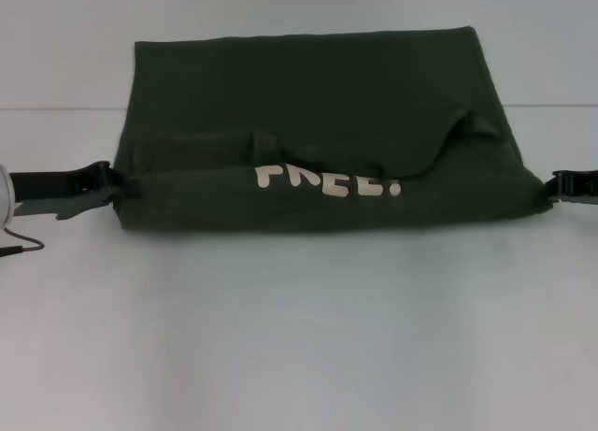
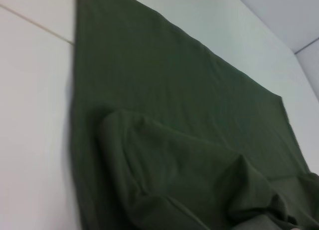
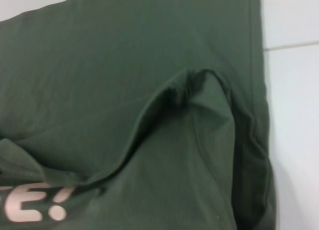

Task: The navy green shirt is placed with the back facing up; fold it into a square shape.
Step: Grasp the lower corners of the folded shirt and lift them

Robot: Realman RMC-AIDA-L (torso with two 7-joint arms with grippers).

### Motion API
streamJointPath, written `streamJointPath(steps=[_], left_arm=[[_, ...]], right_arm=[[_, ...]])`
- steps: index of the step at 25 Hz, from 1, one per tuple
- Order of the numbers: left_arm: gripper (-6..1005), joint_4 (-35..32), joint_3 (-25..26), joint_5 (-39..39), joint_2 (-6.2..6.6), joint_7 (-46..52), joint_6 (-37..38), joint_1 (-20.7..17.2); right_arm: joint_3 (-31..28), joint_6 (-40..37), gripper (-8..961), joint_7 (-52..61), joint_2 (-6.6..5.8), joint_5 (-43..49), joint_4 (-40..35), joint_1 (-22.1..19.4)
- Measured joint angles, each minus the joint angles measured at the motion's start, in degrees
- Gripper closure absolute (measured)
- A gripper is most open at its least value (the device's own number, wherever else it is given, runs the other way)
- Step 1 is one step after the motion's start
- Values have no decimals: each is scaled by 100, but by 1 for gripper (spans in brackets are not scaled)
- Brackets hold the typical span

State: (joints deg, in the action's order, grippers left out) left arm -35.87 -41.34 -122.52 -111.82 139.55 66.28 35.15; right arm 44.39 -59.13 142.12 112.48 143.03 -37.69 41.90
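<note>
The navy green shirt (image 1: 308, 85) lies spread across the white table, plain back up over its far part. Its near edge is raised and turned over toward the far side, showing pale lettering (image 1: 327, 180) on the front. My left gripper (image 1: 126, 183) is at the left end of that raised fold and shut on the cloth. At the right end my right gripper (image 1: 547, 188) pinches the other corner. The left wrist view shows the shirt (image 2: 174, 90) bunched nearby, and the right wrist view shows the shirt (image 3: 99, 65) with its lettering (image 3: 30, 205); no fingers appear in either.
The white table (image 1: 299, 337) stretches bare in front of the shirt. A seam line (image 1: 56, 108) crosses the table behind the grippers. A thin dark cable (image 1: 19, 244) hangs by my left arm at the left edge.
</note>
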Motion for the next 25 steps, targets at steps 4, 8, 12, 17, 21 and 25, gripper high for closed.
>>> streamJointPath(steps=[4, 8, 12, 17, 21, 25], left_arm=[[968, 1, 4, -63, 25, 119, -126, -37], [969, 2, 3, -74, 39, 163, -164, -74], [969, 2, 19, -113, 56, 182, -178, -116], [970, 1, 71, -192, 61, 170, -186, -141], [970, -40, 75, -180, 58, 1, -58, -142], [969, -193, 74, -181, 18, -238, 359, -142]], right_arm=[[-56, 6, 937, -43, -7, -86, -2, -74], [-195, -58, 931, -200, -21, -224, -15, -105], [-321, -126, 926, -373, -34, -452, -26, -169], [-382, -163, 920, -628, -41, -894, -31, -344], [-421, -293, 915, -775, -43, -1136, -35, -430], [-401, -588, 909, -775, -43, -1139, -46, -447]])
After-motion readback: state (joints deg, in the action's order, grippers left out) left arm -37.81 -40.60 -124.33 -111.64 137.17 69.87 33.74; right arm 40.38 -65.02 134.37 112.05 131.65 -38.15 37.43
